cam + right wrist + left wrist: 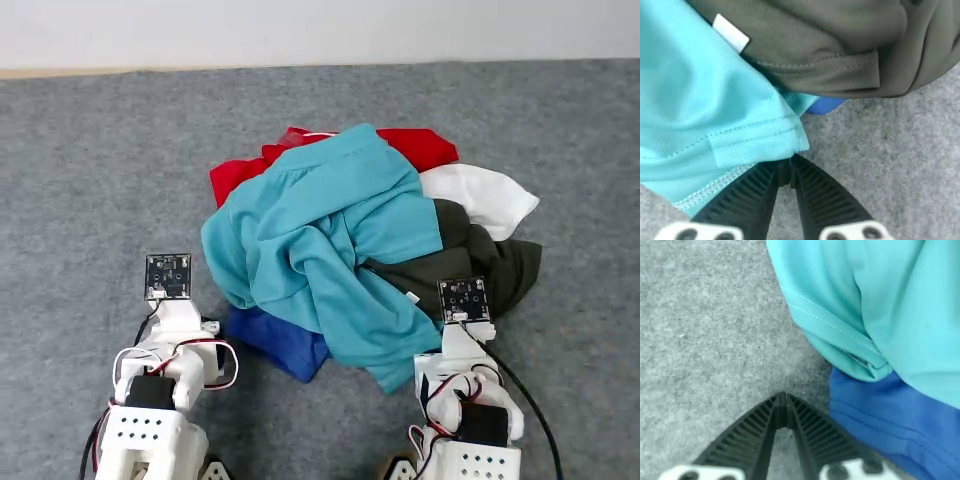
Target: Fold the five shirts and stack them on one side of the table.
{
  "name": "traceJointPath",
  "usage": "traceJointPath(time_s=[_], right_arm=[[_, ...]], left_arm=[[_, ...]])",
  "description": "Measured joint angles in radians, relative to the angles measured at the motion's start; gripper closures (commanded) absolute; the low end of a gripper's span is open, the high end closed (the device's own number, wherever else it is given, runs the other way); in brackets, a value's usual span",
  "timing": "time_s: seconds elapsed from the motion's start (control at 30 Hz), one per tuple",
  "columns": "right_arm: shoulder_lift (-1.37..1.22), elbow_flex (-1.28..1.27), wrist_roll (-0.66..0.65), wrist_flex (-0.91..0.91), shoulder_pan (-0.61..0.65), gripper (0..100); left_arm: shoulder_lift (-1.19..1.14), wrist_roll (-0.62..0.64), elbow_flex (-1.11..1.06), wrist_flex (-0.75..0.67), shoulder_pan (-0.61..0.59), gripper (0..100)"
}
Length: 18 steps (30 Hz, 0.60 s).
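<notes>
Five shirts lie in one loose heap mid-table: a teal shirt (pixel 320 240) on top, a red shirt (pixel 410 145) behind it, a white shirt (pixel 485 198) at the back right, a dark olive shirt (pixel 470 262) on the right, and a blue shirt (pixel 285 342) under the front. My left gripper (pixel 785 401) is shut and empty over bare carpet, just short of the teal shirt (pixel 865 305) and blue shirt (pixel 890 420). My right gripper (pixel 790 164) is shut with its tips at the teal shirt's hem corner (pixel 755 135), below the dark olive shirt (pixel 830 45).
Grey carpet (pixel 100 180) covers the table, with open room to the left, right and back of the heap. Both arm bases (pixel 150 430) (pixel 470 440) stand at the front edge. A white tag (pixel 731 34) lies on the dark shirt, and the blue shirt (pixel 825 105) peeks out beneath it.
</notes>
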<state>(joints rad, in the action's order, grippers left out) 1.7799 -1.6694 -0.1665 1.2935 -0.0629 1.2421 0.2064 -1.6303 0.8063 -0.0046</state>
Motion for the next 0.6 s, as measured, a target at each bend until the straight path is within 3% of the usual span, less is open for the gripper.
traceJointPath(time_s=[0.47,0.6], right_arm=[[0.0,0.0,0.0,0.0,0.0,98.8],[0.0,0.0,0.0,0.0,0.0,98.8]], left_arm=[[0.0,0.0,0.003,0.0,0.018,99],[0.0,0.0,0.1,0.031,0.018,99]])
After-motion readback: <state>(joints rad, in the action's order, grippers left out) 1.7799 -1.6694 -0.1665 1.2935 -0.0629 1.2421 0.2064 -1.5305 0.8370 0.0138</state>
